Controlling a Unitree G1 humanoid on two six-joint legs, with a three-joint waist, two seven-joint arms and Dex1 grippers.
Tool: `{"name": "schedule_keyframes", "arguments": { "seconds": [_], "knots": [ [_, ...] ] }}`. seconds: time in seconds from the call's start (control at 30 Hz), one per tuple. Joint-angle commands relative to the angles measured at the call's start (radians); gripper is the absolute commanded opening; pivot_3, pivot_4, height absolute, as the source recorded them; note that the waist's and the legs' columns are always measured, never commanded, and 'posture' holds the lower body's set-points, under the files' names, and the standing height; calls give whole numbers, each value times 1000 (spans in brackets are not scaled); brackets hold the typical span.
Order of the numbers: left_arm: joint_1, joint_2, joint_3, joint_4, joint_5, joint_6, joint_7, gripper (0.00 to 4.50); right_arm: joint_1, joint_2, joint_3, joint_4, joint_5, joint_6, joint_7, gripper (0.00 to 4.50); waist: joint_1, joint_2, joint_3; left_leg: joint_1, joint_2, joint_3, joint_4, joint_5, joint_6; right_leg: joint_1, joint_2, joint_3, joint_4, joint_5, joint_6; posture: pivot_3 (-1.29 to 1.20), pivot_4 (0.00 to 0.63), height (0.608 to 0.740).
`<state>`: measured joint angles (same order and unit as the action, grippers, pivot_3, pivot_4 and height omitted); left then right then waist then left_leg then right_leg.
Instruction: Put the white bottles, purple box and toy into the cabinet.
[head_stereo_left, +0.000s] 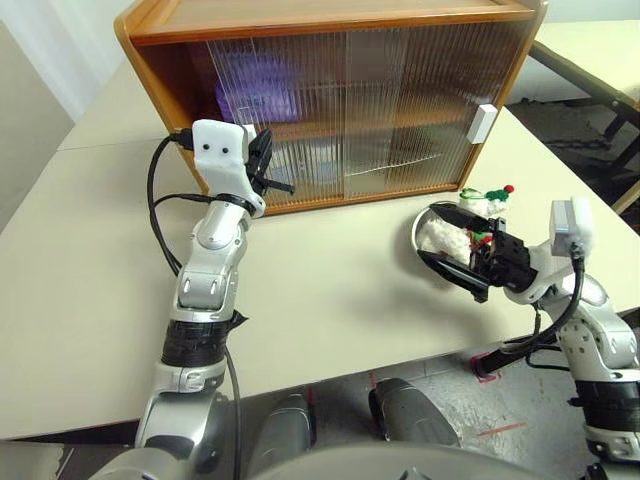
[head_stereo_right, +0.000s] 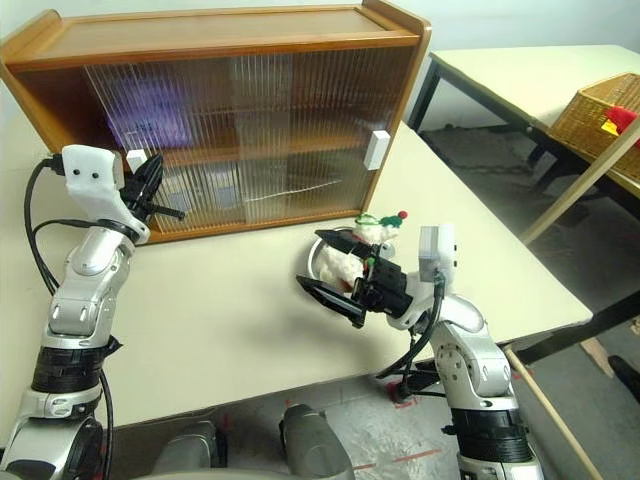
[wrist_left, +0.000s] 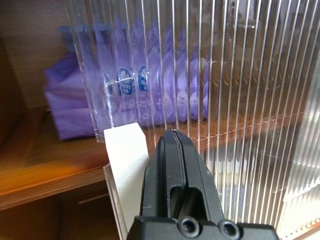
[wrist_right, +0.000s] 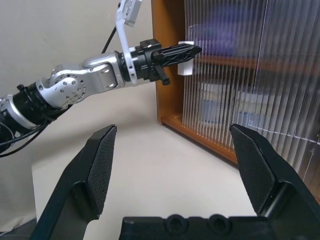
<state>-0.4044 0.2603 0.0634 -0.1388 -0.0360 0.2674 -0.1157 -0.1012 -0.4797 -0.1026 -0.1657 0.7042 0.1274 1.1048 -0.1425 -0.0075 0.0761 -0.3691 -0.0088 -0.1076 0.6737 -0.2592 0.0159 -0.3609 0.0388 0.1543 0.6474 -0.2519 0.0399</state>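
The cabinet (head_stereo_left: 340, 100) stands on the counter (head_stereo_left: 90, 260), both ribbed doors drawn most of the way across its front, with a gap left open at its left end. Behind the left door, on the upper shelf, the purple box (wrist_left: 80, 107) shows as a lavender shape with blue print. On the lower shelf a pale blurred form sits behind the ribbing; what it is cannot be told.

In front of the cabinet's right end, a steel bowl (head_stereo_left: 432, 232) rests on the counter with the toy (head_stereo_left: 470, 225) in it, the red pompom toward the cabinet.

The left gripper (head_stereo_left: 262, 160) is at the left door's free edge, its jaws clenched together with nothing between them, the tips just beside that door's white handle (wrist_left: 125, 160). The right gripper (head_stereo_left: 462, 262) hovers at the bowl on the side away from the cabinet, its jaws spread wide and holding nothing.
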Motion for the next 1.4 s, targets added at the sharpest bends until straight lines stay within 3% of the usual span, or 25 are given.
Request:
{"name": "schedule_keyframes", "arguments": {
  "seconds": [0.03, 0.8, 0.9, 1.0, 1.13, 1.2, 1.3, 1.4],
  "knots": [
    [25, 26, 67, -9, 0, 35, 24, 21, -16, 13, -26, -3, 32, 25, -21, 4500, 2, 0, 0, 0, 0, 0, 0, 0, 0, 0, 0, 0, 0, 0, 0, -121, 73, 740],
    [68, 108, 169, -25, -13, 27, 27, 21, -53, 13, -27, 11, 49, 54, 26, 4500, 36, 0, 0, -3, 4, 1, -10, 3, -6, -9, 2, 0, 0, 6, -15, -95, 60, 740],
    [63, 88, 174, -29, -64, -36, -5, 21, -54, 10, -31, 18, 47, 52, 30, 4500, 36, 0, 0, -3, 5, 2, -10, 4, -6, -9, 3, -1, 0, 6, -15, -94, 55, 740],
    [60, 46, 174, -49, -200, -46, -92, 21, -60, 0, -40, 37, 34, 47, 30, 4500, 42, 0, 0, -3, 5, 2, -10, 4, -6, -9, 3, -1, 0, 6, -15, -91, 52, 740],
    [97, 48, 136, -88, -375, -45, -312, 947, -79, -18, -55, 88, 18, 54, 22, 4500, 61, 0, -1, -4, 4, 1, -10, 4, -6, -9, 1, -1, 0, 6, -16, -85, 49, 740],
    [155, 77, 112, -127, -468, -26, -456, 1670, -104, -40, -68, 144, -9, 49, 12, 4500, 65, 0, -1, -4, 4, 2, -10, 4, -6, -9, 0, -1, 0, 5, -16, -83, 51, 740],
    [216, 136, 100, -140, -492, -32, -559, 2695, -148, -62, -91, 216, -39, 35, -13, 4500, 71, 0, -1, -6, 12, 2, -10, 2, -7, -11, 0, -1, 0, 4, -16, -80, 52, 740],
    [280, 213, 98, -139, -501, -46, -669, 3857, -200, -77, -138, 284, -50, 31, -59, 3829, 77, 1, -2, -9, 15, 2, -10, 2, -6, -15, 0, -1, 2, 4, -17, -70, 54, 740]
  ]
}}
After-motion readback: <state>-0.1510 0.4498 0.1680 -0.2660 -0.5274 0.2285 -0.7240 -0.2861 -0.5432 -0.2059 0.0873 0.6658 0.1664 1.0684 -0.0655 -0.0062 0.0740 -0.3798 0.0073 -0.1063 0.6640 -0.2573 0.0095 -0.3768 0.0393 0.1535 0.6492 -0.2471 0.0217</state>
